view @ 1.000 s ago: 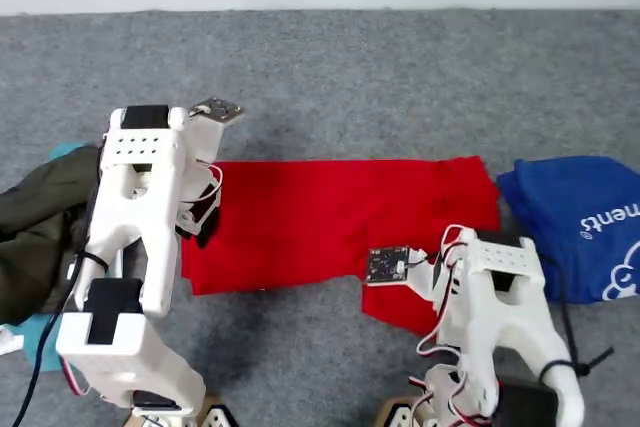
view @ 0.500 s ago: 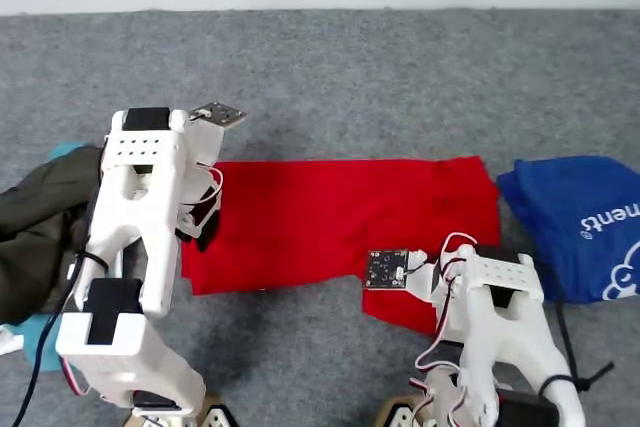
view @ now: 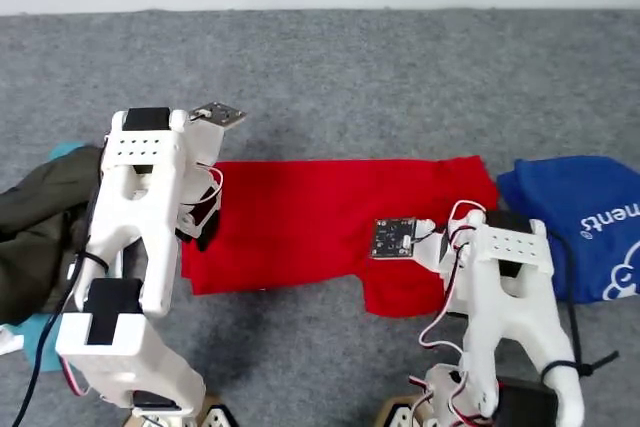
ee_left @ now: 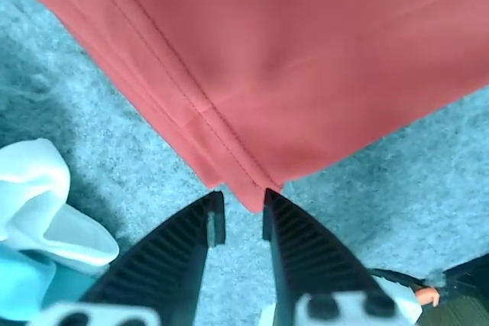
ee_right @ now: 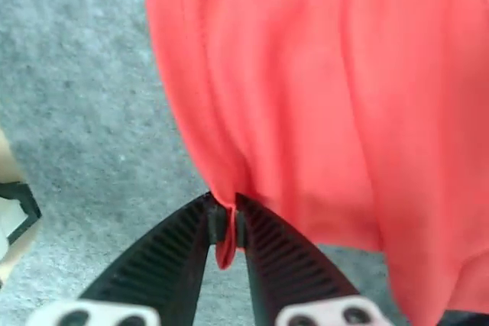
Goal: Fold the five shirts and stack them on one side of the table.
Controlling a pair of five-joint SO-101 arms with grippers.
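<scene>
A red shirt [view: 320, 222] lies spread across the middle of the grey table. My left gripper [ee_left: 243, 202] sits low at the shirt's near left corner [ee_left: 250, 192], its fingertips parted just above the hemmed tip; in the high view it is at the shirt's left edge [view: 204, 229]. My right gripper [ee_right: 225, 219] is shut on a fold of the red shirt's [ee_right: 306, 112] near right edge, which hangs a little past the fingertips. The right arm [view: 505, 267] stands over the shirt's near right part.
A blue shirt [view: 580, 217] lies at the right edge. A dark olive garment [view: 40, 227] and teal cloth [view: 40, 337] are heaped at the left, close to the left arm; white and teal cloth [ee_left: 38, 211] lies beside the left gripper. Bare grey table [view: 350, 87] stretches behind.
The right arm dipped toward its base, then moved forward and right with the shirt's near right edge, which now lies farther from the front. The left arm kept still.
</scene>
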